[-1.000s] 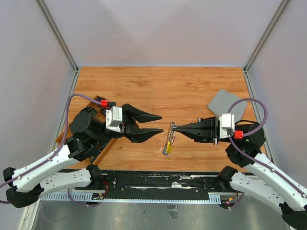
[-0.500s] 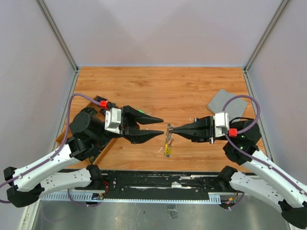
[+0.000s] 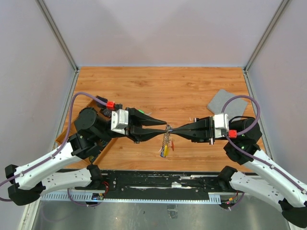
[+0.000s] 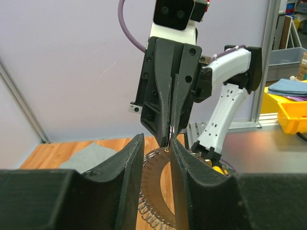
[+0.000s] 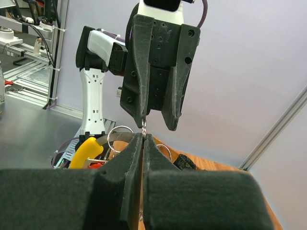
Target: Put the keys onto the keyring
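Note:
My right gripper is shut on the thin silver keyring and holds it above the table, tip to tip with my left gripper. Keys with yellow and red heads hang below on the spiral coil. In the right wrist view the pads pinch the ring's edge, with a yellow key head and spare rings to the left. In the left wrist view my left gripper is open, its fingers either side of the hanging bundle, just below the ring.
A grey cloth square lies at the back right of the wooden table; it also shows in the left wrist view. Metal frame posts stand at the table's back corners.
Both grippers have moved toward each other. The right one has carried the keyring slightly left, and the left gripper's open jaws now straddle the hanging bundle.

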Motion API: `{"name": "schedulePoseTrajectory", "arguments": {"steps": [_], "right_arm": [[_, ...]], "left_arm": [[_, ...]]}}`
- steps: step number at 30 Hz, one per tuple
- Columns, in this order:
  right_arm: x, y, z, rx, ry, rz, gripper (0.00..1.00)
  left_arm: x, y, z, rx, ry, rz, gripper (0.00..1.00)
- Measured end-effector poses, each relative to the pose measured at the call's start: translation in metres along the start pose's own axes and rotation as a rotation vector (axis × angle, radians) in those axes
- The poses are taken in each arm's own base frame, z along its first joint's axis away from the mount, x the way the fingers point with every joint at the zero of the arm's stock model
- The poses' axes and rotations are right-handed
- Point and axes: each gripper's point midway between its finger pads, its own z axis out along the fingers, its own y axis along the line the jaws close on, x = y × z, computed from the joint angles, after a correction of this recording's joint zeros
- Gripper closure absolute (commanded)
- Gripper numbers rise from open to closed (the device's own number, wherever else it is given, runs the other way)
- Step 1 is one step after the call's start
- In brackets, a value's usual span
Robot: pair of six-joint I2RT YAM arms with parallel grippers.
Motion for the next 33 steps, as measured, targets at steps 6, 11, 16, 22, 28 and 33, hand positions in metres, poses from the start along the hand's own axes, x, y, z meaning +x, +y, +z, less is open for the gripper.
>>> {"name": "schedulePoseTrajectory", "arguments": {"steps": [6, 11, 16, 22, 28, 33], "right_arm": [[0.003, 0.001, 0.000, -0.003, 0.011, -0.002, 0.99], [0.006, 0.001, -0.001, -0.003, 0.023, 0.004, 1.00], [0.005, 0.000, 0.000, 0.000, 0.026, -0.003, 0.99], [0.003, -0.002, 0.000, 0.008, 0.026, -0.011, 0.97], [0.003, -0.001, -0.004, 0.019, 0.071, -0.020, 0.71], [-0.008, 0.000, -0.017, 0.044, 0.139, -0.079, 0.65]], "left_arm": [[0.006, -0.002, 0.001, 0.007, 0.021, 0.002, 0.70], [0.011, -0.003, 0.003, 0.013, 0.034, -0.001, 0.77], [0.011, -0.005, 0.004, 0.021, 0.035, -0.003, 0.92], [0.009, -0.007, 0.005, 0.029, 0.033, 0.005, 0.99], [0.013, -0.002, 0.006, 0.016, 0.071, 0.021, 0.99], [0.032, 0.005, 0.000, -0.022, 0.175, 0.035, 0.99]]}}
